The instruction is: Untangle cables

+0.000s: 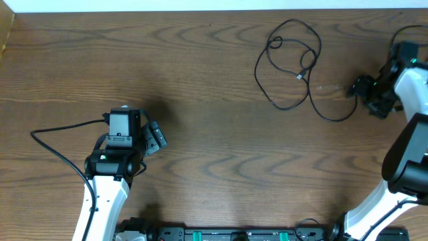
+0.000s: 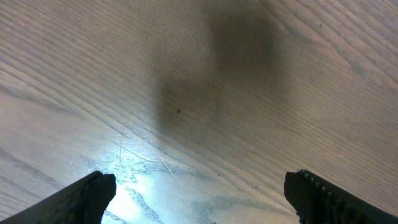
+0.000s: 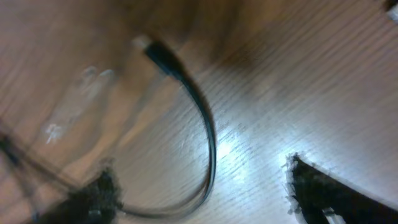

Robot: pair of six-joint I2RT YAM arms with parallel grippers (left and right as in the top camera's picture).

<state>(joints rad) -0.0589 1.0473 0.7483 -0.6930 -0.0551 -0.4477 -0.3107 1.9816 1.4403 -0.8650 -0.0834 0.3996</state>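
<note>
**Both grippers open; black cables looped at the far right of the table**

At the near edge the bases of both arms are cut off by the frame; a dark rail (image 1: 234,235) runs between them, and its details are too small to read. A little farther, on the left side, the left gripper (image 1: 155,137) is over the bare table (image 1: 214,167); in its wrist view only the two fingertips show, cut by the bottom edge; they stand wide apart, with only wood grain and a soft shadow between them. A thick black wire (image 1: 60,137) runs from this arm out to the left and back; it is fixed to the arm.

Far away and to the right lie the cables (image 1: 306,62); they are thin black cord in loose loops that cross each other; from above I cannot tell if this is one cord or two. One strand sweeps down and to the right, toward the right gripper (image 1: 351,87), which is just beside the loops; its arm is partly cut by the right edge.

The right wrist view is blurred; the fingers stand apart at the bottom corners and clamp nothing; a black strand (image 3: 208,134) curves on the table between them, and its plug (image 3: 160,57) points toward the top left; whether the strand touches a finger I cannot tell. A pale smear (image 3: 74,112) near the plug is too blurred to name.
</note>
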